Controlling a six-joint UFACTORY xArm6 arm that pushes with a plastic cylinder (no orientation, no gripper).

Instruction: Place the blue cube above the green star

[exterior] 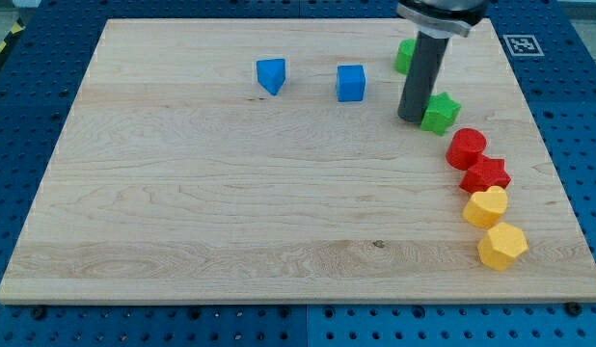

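The blue cube [351, 83] sits near the view's top, right of the middle of the wooden board [230, 193]. The green star [440, 112] lies to its right and a little lower. My tip [411, 118] rests on the board right against the green star's left side, to the right of and below the blue cube, with a gap between the tip and the cube. The dark rod rises from there toward the view's top.
A blue wedge-like block [271, 74] lies left of the cube. A second green block [405, 56] is partly hidden behind the rod. Two red blocks [466, 147] [485, 174] and two yellow blocks [485, 206] [501, 246] line the right edge.
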